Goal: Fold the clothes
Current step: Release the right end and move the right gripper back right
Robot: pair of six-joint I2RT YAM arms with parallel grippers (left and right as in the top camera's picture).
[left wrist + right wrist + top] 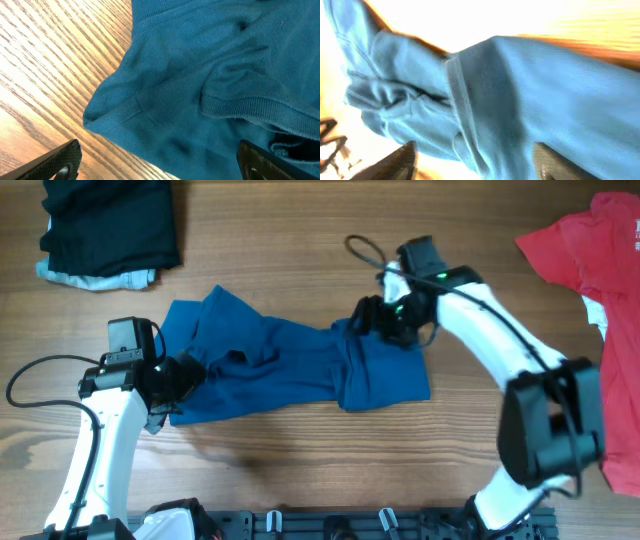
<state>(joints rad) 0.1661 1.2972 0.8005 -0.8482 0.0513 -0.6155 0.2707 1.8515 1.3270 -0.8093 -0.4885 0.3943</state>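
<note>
The deep-blue shirt (290,365) lies crumpled across the middle of the table, its right part folded over. My left gripper (185,376) is at the shirt's left edge, open; in the left wrist view its fingers (60,160) straddle the shirt's corner (200,65) and bare wood. My right gripper (372,316) is low over the shirt's upper right edge, jaws wide apart. In the blurred right wrist view, a fold of the blue cloth (495,90) lies below the fingertips (395,160) without being pinched.
A red shirt (600,250) lies at the right edge of the table. At the top left a black garment (110,220) lies on a pale-blue piece (100,278). A black cable (362,248) loops by the right wrist.
</note>
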